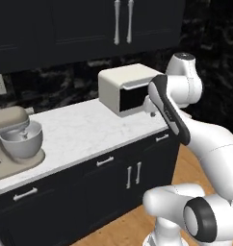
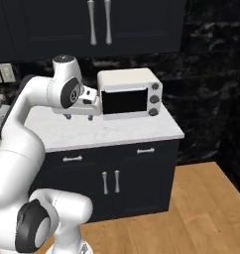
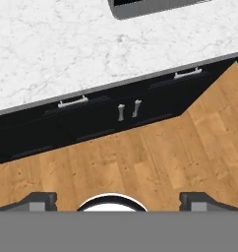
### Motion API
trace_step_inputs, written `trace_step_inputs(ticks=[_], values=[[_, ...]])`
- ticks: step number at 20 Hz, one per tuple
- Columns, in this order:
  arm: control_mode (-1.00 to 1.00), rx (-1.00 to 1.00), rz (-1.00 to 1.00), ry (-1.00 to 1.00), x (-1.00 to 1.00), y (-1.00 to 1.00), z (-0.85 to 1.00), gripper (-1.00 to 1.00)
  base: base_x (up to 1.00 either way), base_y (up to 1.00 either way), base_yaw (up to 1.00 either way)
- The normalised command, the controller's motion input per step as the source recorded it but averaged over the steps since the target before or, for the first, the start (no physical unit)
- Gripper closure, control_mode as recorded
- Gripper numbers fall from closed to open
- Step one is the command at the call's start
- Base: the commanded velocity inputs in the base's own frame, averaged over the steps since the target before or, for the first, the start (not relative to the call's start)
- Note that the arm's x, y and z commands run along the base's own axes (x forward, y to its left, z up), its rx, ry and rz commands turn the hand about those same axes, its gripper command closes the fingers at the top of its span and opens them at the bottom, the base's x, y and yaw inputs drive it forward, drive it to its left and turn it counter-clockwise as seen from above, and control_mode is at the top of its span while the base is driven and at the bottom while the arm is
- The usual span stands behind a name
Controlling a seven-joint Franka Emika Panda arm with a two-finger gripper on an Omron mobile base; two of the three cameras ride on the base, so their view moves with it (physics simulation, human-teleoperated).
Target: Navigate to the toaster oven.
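From the left base view, the toaster oven (image 1: pixel 124 89) is seen at the far end of the counter (image 1: pixel 75 134), past a stand mixer (image 1: pixel 15 139). From the right, it is seen just beside the gripper (image 2: pixel 78 117). In the hand view, the fingertips (image 3: pixel 42 201) are spread wide, nothing held.

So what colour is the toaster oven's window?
Black, set in the toaster oven's cream-white body; the right base view shows it best.
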Motion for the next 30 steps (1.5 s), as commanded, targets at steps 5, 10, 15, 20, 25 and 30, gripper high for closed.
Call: trace_step_inputs(ticks=[5, 10, 15, 20, 25, 30], values=[[1.0, 0.0, 0.0, 0.0, 0.0, 0.0, 0.0, -1.0, 0.42, -0.33, 0.28], [1.0, 0.0, 0.0, 0.0, 0.0, 0.0, 0.0, -1.0, 0.45, -0.36, 0.32], [1.0, 0.0, 0.0, 0.0, 0.0, 0.0, 0.0, -1.0, 0.59, -0.58, 0.28], [1.0, 0.0, 0.0, 0.0, 0.0, 0.0, 0.0, -1.0, 0.65, -0.59, 0.31], [1.0, 0.0, 0.0, 0.0, 0.0, 0.0, 0.0, -1.0, 0.59, -0.34, 0.24], [1.0, 0.0, 0.0, 0.0, 0.0, 0.0, 0.0, -1.0, 0.55, -0.31, 0.2]])
